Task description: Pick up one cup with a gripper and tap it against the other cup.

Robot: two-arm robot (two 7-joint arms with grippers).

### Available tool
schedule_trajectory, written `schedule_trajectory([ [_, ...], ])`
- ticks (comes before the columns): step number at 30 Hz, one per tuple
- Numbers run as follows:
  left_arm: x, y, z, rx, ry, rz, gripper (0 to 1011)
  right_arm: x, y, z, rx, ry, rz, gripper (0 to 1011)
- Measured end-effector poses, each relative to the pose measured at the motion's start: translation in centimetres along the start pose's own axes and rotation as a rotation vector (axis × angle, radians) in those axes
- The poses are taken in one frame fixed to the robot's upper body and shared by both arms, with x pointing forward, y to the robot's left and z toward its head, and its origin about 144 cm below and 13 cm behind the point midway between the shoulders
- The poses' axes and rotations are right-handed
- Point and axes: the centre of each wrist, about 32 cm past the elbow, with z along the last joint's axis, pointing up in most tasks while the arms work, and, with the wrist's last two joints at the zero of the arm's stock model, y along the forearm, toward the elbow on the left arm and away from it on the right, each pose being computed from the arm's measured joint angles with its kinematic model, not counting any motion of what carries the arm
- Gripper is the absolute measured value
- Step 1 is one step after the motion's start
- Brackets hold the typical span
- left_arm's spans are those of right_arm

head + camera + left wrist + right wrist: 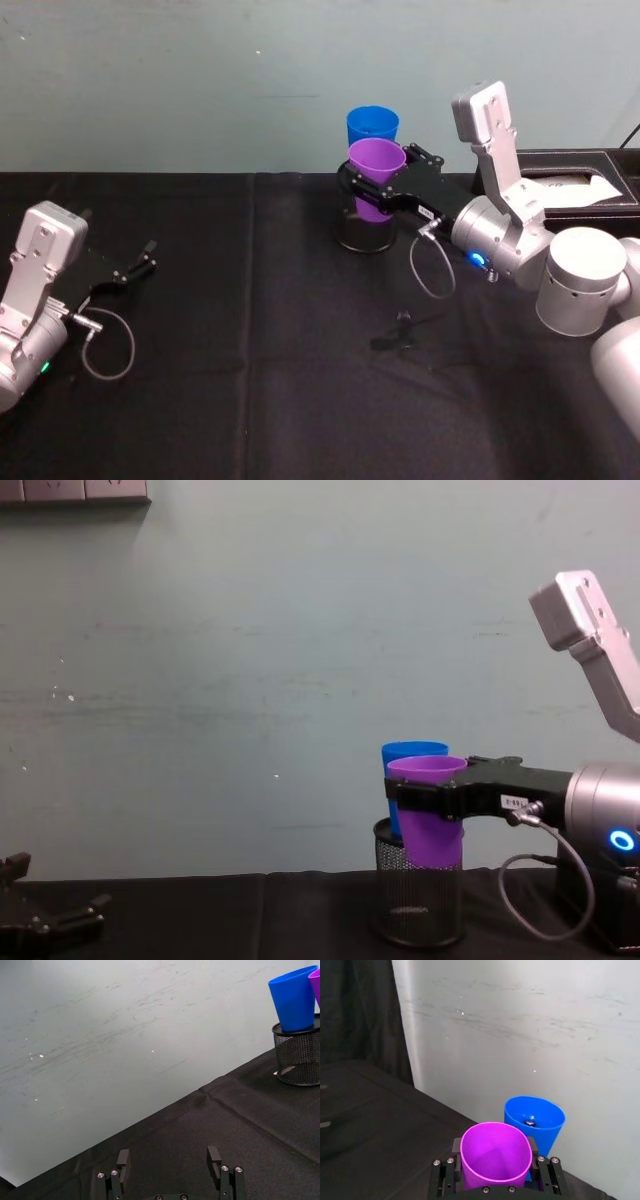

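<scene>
Head view, biggest item first. Black table: work surface. Right gripper: in from right, off table, closed around purple cup at mid-height. Left gripper: parked low at far left, fingers spread wide, empty. Mesh holder: near table's far edge, blue cup standing on top of it. Purple cup: just beside blue cup, near side; touching or apart, cannot tell. Judged: pick-up done; tap at hand or outstanding.

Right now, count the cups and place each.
2. The purple cup is clamped by the fingers of the right gripper; the blue cup stands on top of the mesh holder behind it. None seem hidden.
</scene>
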Motion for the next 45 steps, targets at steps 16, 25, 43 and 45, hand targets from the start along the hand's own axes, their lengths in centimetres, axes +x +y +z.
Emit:
schedule_trajectory([
  [16, 0.0, 0.0, 0.0, 0.0, 0.0, 0.0, 1000, 1.1, 1.3, 1.0, 0.002, 0.014, -0.015, 741],
  [25, 0.0, 0.0, 0.0, 0.0, 0.0, 0.0, 1000, 1.3, 1.4, 1.2, 0.003, 0.022, -0.002, 739],
  [43, 0.0, 0.0, 0.0, 0.0, 0.0, 0.0, 1000, 1.3, 1.3, 1.2, 0.003, 0.02, -0.006, 739],
  [45, 0.0, 0.0, 0.0, 0.0, 0.0, 0.0, 1000, 1.2, 1.3, 1.2, 0.003, 0.02, -0.006, 739],
])
